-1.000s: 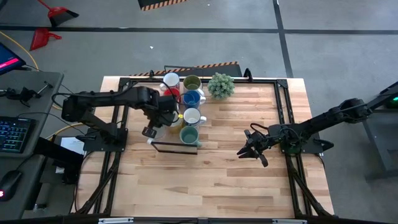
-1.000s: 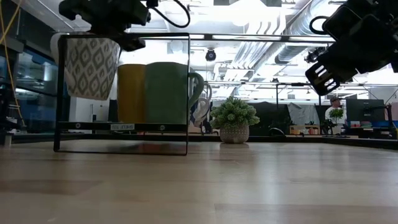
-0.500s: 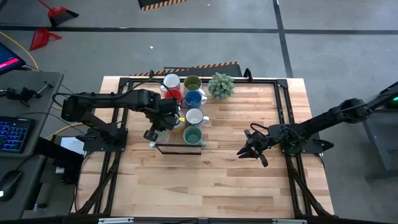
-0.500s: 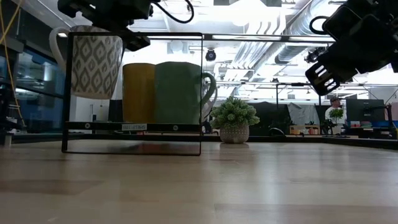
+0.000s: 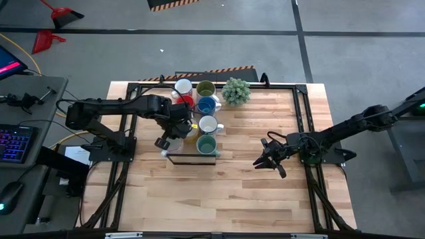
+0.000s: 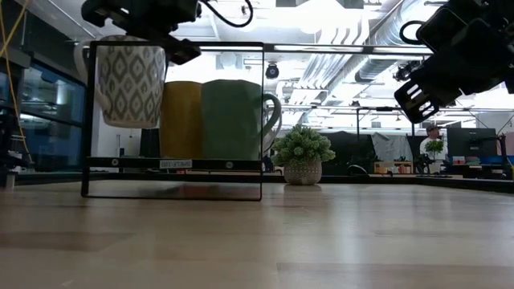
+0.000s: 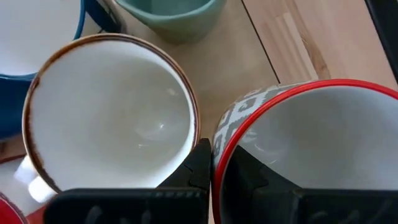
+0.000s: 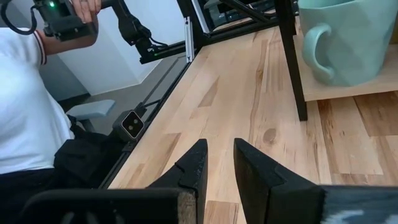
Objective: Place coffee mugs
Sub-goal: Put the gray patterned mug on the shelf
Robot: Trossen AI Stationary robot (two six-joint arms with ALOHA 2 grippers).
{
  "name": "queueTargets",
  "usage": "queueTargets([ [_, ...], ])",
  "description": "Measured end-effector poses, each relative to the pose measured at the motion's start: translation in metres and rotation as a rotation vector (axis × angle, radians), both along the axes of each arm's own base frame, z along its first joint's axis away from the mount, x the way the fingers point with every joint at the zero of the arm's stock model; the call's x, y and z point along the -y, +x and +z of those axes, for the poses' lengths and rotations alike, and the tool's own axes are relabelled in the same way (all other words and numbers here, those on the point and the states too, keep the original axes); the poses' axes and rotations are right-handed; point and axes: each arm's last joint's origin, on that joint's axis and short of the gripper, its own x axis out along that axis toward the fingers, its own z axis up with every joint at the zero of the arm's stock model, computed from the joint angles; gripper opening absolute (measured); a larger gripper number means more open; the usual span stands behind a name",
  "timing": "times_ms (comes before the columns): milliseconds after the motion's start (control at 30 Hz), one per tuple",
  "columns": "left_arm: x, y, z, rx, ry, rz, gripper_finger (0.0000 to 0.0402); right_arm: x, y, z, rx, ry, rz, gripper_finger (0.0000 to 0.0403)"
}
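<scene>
My left gripper [image 5: 167, 138] hangs over the near-left corner of the black-framed rack [image 6: 173, 191], shut on a white mug with grey diamonds and a red rim [image 6: 130, 84]. A brown-rimmed mustard-yellow mug [image 7: 112, 118] stands right beside it. Other mugs stand in the rack: teal [image 5: 204, 144], white [image 5: 206, 124], blue [image 5: 205, 104], red [image 5: 184, 101], olive [image 5: 204, 87] and a white one [image 5: 182, 86]. My right gripper [image 5: 265, 161] hovers open above the right half of the table, touching nothing. My left gripper pinches the patterned mug's wall at the red rim [image 7: 216, 163], one finger [image 7: 200, 167] outside and one finger [image 7: 247, 177] inside the cup. The fingers come from above, pointing down. The mug hangs upright, its base clear of the rack's shelf [image 6: 173, 163].
A small potted plant [image 5: 236, 91] stands at the table's far edge, right of the rack. Bare wood [image 5: 252, 192] lies near and right of the rack. A person in a white shirt [image 8: 25, 106] is beyond the table.
My left gripper carried the patterned mug toward the table's right, and the mug turned from tilted to upright. The rack itself slid a little toward the right.
</scene>
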Motion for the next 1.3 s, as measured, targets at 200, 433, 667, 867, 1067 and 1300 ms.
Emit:
queueTargets([
  [200,-0.002,0.002,-0.008,0.025,-0.04,-0.017,0.001,0.0,0.0,0.0,-0.003,0.006,-0.001,0.0058],
  [433,-0.001,-0.002,-0.041,-0.019,-0.039,-0.021,0.001,0.0,0.0,0.0,-0.003,0.006,-0.001,0.0058],
  [667,-0.002,-0.002,-0.041,-0.024,-0.02,-0.018,0.001,0.0,0.0,0.0,-0.003,0.006,-0.002,0.0058],
  [867,-0.002,-0.001,-0.038,-0.011,-0.015,-0.002,0.001,0.0,0.0,0.0,-0.001,0.003,-0.001,0.0058],
  [1067,-0.003,0.005,-0.021,0.043,0.005,0.006,0.001,0.0,0.0,0.0,0.0,0.001,0.0,0.0058],
  [1300,-0.003,0.004,-0.021,0.029,-0.006,0.018,0.001,0.0,0.0,0.0,0.0,0.0,0.0,0.0058],
])
